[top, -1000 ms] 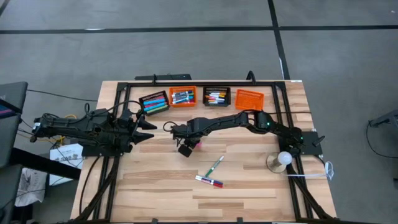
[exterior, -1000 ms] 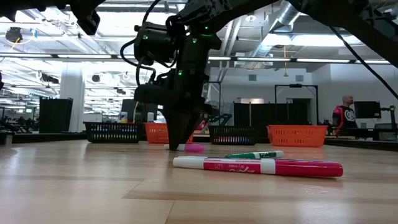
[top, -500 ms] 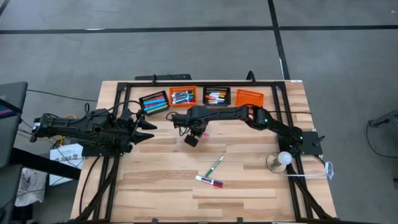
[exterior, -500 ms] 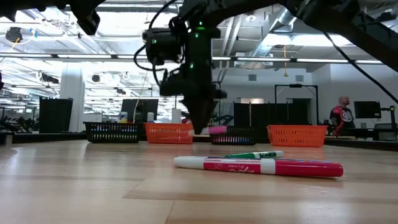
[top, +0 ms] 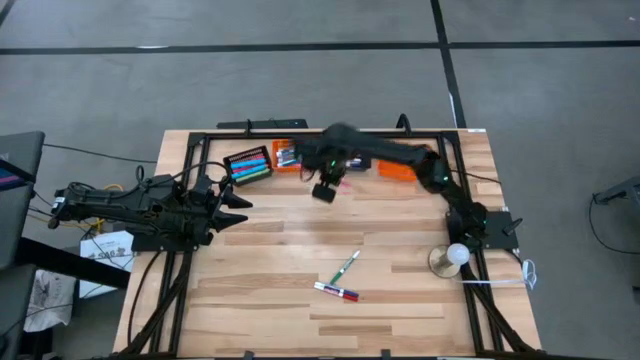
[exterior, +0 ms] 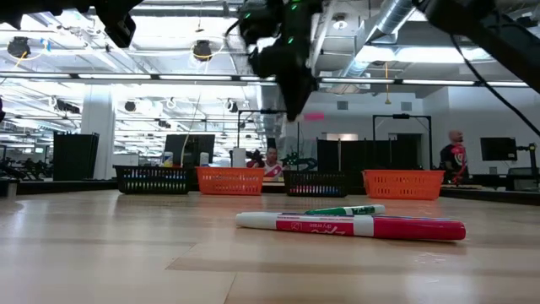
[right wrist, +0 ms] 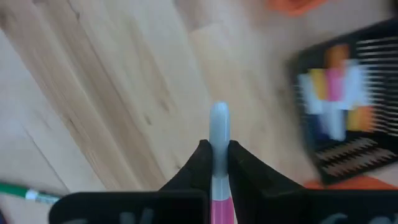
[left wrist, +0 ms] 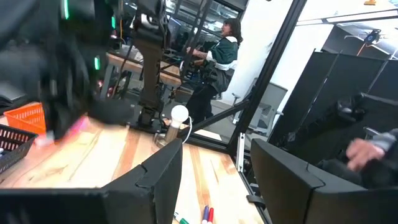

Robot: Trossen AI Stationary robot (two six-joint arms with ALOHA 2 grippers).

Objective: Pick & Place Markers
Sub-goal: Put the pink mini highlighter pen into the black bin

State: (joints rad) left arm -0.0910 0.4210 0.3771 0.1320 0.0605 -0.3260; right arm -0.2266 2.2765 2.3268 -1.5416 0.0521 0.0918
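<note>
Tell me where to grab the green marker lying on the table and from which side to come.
Grip the green marker at mid-barrel, coming straight down from above with the fingers across its width. It lies flat and slanted on the wooden table, apart from the red marker beside it, so both long sides are free.

pink marker | green marker | red-white marker | orange basket | black basket
</note>
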